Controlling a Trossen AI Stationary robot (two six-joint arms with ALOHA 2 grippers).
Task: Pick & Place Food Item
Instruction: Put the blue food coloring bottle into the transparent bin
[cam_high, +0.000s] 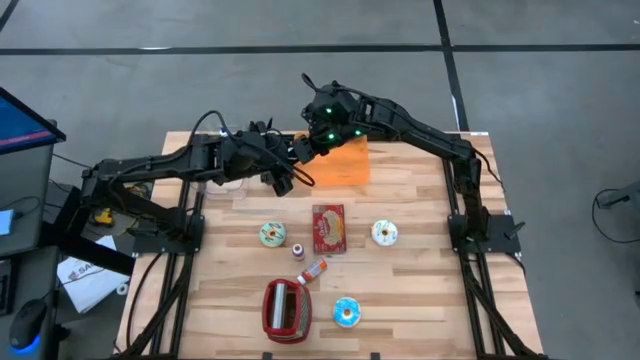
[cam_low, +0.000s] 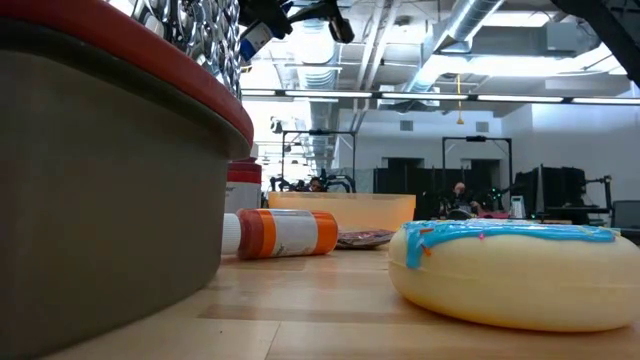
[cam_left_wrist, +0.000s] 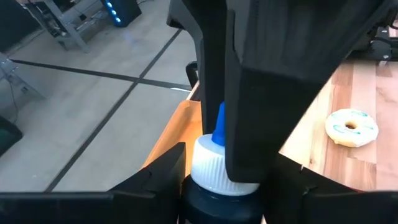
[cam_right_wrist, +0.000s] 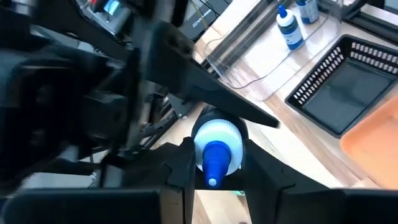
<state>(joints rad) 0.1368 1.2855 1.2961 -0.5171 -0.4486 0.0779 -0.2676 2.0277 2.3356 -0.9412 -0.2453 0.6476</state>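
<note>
A dark bottle with a white cap (cam_left_wrist: 211, 167) and a blue nozzle (cam_right_wrist: 215, 160) hangs in the air between my two grippers, above the table's far middle by the orange bin (cam_high: 345, 162). My right gripper (cam_right_wrist: 217, 167) comes from the right and is shut on its cap end. From the left, my left gripper (cam_left_wrist: 224, 186) has its fingers around the dark body (cam_left_wrist: 217, 208). In the high view the two grippers (cam_high: 300, 155) meet and hide the bottle. My left gripper has the bottle's dark body (cam_left_wrist: 189, 202) just below the cap between its two fingers. One finger (cam_left_wrist: 163, 180) lies against the body's side; the right arm's finger covers the other side. The bottle is clear of the table. My right gripper pinches the white cap (cam_right_wrist: 231, 138) between its two fingers (cam_right_wrist: 180, 167), at the nozzle end. The nozzle points back along the fingers toward the wrist. The fingers slant down from the table's right. The bottle is lifted clear.
On the table lie three doughnuts (cam_high: 272, 234) (cam_high: 385, 233) (cam_high: 346, 313), a red packet (cam_high: 328, 228), a small orange bottle (cam_high: 314, 270) and a solid-walled container with a red rim. In the low view, the container (cam_low: 100, 150) and a blue-iced doughnut (cam_low: 510, 270) stand close.
</note>
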